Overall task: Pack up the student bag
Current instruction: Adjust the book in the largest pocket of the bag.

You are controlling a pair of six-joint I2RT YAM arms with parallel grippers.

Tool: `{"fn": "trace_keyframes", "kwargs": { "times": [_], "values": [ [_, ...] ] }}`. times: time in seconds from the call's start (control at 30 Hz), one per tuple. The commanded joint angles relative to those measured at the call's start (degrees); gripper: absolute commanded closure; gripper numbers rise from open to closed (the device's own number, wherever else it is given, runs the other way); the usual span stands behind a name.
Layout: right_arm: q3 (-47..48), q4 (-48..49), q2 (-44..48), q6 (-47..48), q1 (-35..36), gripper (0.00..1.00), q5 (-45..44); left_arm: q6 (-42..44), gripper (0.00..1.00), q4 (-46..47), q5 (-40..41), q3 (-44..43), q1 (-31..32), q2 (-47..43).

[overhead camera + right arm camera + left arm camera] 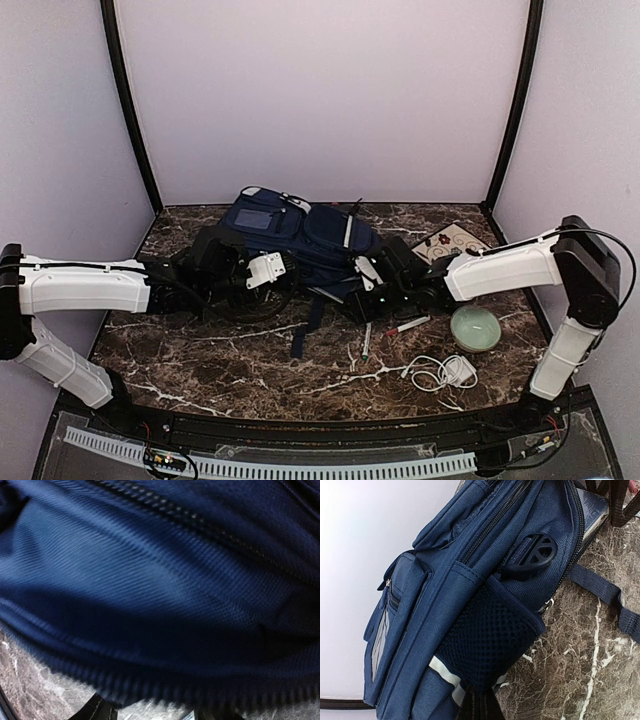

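Lying flat at the back middle of the bench (200, 350), the student bag (300, 232) has an arm at each flank. That reads as a brace-and-open setup: one side steadies the soft fabric so the other can work a zip. The left jaws are together, raised beside the bag's side; whether they pinch cloth cannot be told. The right jaws stand apart, pushed up close to the fabric, with nothing visibly clamped.

The loose goods lie on the right, near that arm: a red marker (408, 326), a green pen (366, 342), a pale green dish (475, 328), a white cable (440, 372) and a patterned card (455, 243). All are outside the bag, so packing is judged hardly begun.

Only the top view gives this layout, yet the wrists there largely hide both sets of jaws. The left wrist view adds the bag's flank: a mesh pocket (490, 635), a black round fitting (532, 552), the main zip open with a book-like thing sticking out, a strap (605, 595) trailing over the marble, and its own dark fingers (479, 707) at the bottom edge. The right wrist view, blurred and very near, shows only navy weave, two zip (200, 530) lines, the lower an open edge, some marble, and two dark fingertips (95, 711) well apart along the bottom.
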State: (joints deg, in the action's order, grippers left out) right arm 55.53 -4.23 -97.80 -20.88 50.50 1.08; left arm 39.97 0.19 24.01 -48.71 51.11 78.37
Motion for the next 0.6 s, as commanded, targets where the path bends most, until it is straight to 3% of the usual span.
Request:
{"fn": "trace_keyframes", "kwargs": {
  "times": [0.0, 0.2, 0.33, 0.57],
  "values": [
    [4.5, 3.9, -2.1, -1.1, 0.0, 0.51, -9.3, -1.6, 1.00, 7.1, 0.5, -2.7, 0.4, -5.2],
    [10.1, 3.9, -4.6, -0.9, -0.9, 0.60, -13.3, -2.2, 1.00, 6.8, 0.5, -2.0, 0.4, -6.7],
    [14.0, 3.6, -6.6, -3.1, -3.9, 0.61, -10.9, -2.6, 1.00, 6.3, 0.9, -1.8, 0.4, -6.9],
    [15.8, 4.2, -7.5, -3.6, -7.2, 0.56, -8.8, -3.5, 1.00, 6.5, -0.3, -1.7, 0.4, -7.0]
  ]
}}
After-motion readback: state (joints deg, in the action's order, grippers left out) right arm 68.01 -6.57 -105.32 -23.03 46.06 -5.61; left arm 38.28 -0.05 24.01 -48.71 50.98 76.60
